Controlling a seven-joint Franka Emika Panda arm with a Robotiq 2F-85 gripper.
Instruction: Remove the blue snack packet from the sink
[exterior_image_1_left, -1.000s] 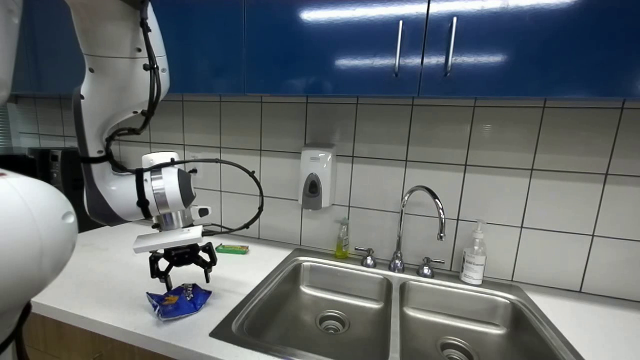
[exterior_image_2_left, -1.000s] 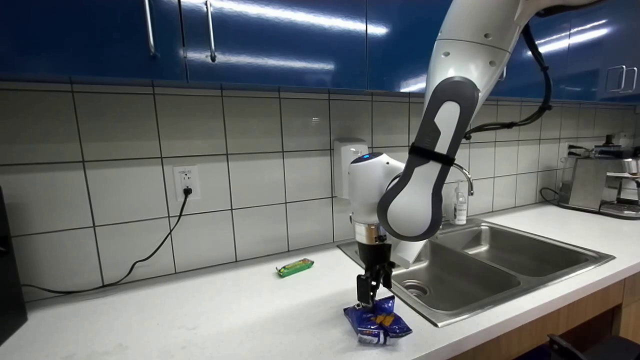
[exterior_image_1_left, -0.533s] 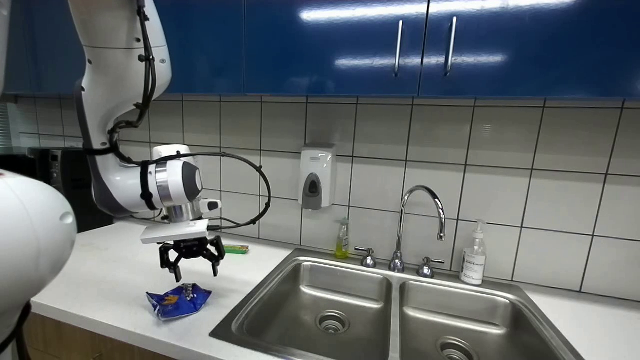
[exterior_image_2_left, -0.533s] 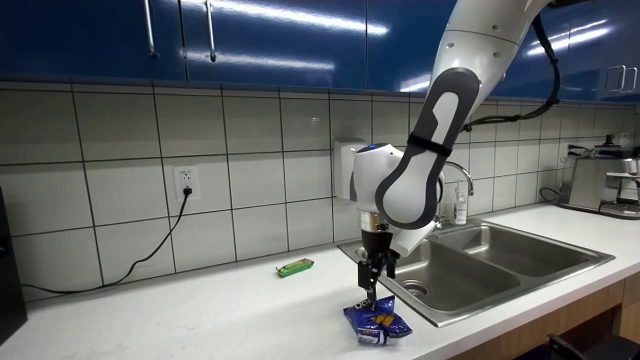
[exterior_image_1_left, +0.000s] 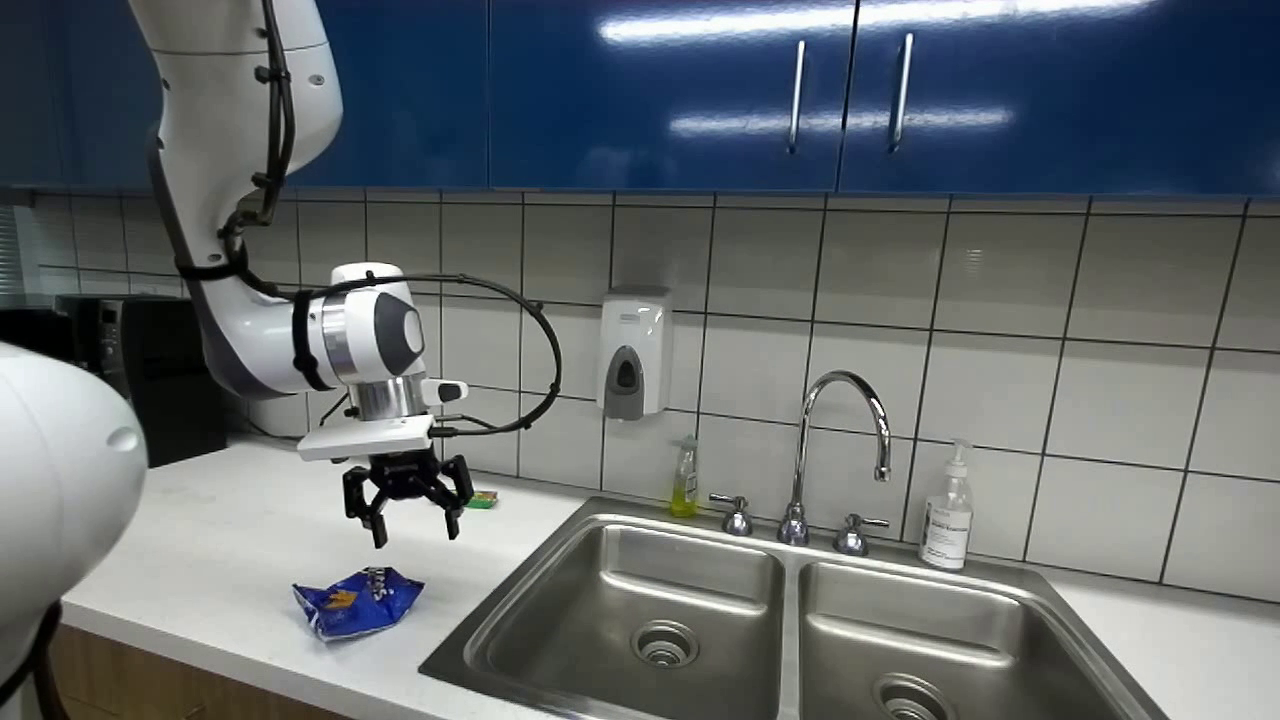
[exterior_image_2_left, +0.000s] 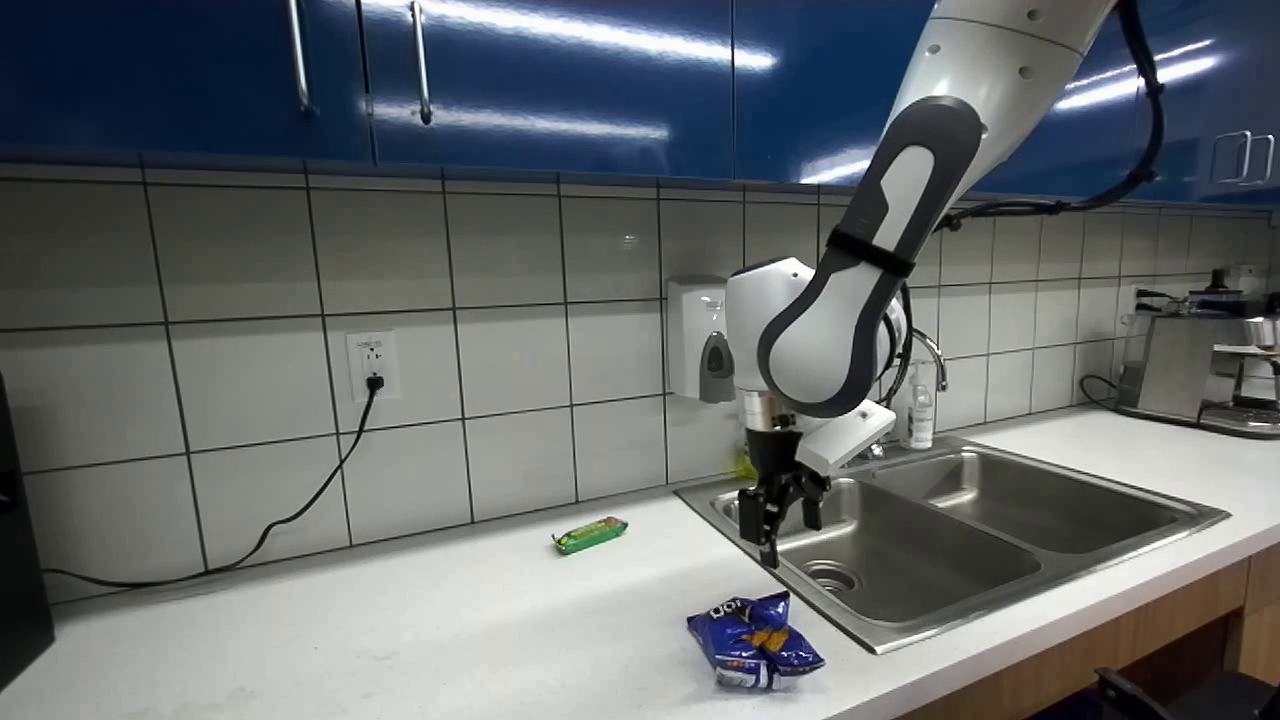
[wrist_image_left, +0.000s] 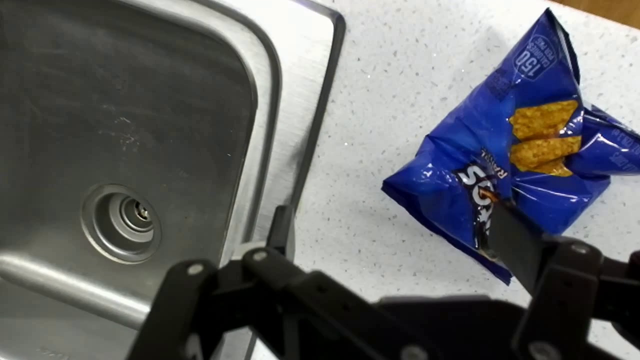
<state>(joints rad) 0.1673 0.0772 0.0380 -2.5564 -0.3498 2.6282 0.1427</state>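
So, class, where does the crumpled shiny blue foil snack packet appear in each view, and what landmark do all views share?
In an exterior view: blue packet, lower left, on the white counter.
In an exterior view: packet, bottom, just right of centre.
In the wrist view: packet, right side, partly behind the black gripper.
Shared landmark: stainless steel double sink, right of the packet in both exterior views, left in the wrist view.

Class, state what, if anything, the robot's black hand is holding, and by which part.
Nothing is held: the black two-fingered hand is open, and the crumpled shiny blue packet lies on the white counter, apart from it.
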